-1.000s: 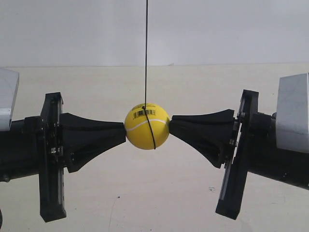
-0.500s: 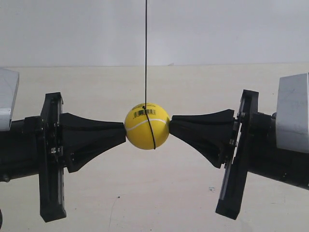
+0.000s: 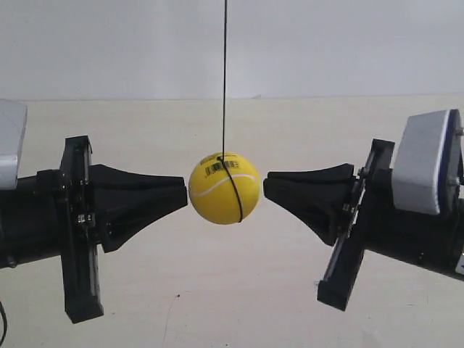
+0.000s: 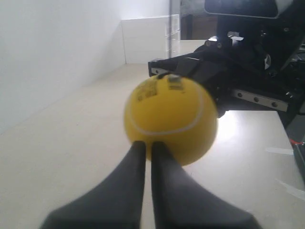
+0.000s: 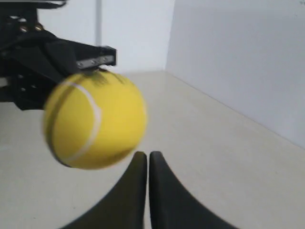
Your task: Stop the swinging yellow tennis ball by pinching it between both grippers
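Note:
The yellow tennis ball (image 3: 224, 188) hangs on its thin black string (image 3: 225, 72) between both grippers. My left gripper (image 3: 185, 196), at the exterior view's left, is shut with its tip a hair's breadth from the ball. My right gripper (image 3: 266, 187), opposite it, is also shut and a narrow gap separates it from the ball. In the left wrist view the ball (image 4: 170, 119) sits just past the shut left gripper (image 4: 147, 144). In the right wrist view the ball (image 5: 94, 119) is blurred and lies to one side of the shut right gripper (image 5: 147, 154).
A pale beige tabletop (image 3: 232, 290) lies under the ball and a white wall (image 3: 326, 43) stands behind it. The black bracket frames (image 3: 78, 228) and grey housings (image 3: 424, 163) of both arms fill the exterior view's sides.
The right gripper has drawn back from the ball, which both grippers were pressing from both sides. The right arm retreated and tilted. The ball has drifted slightly toward the right gripper.

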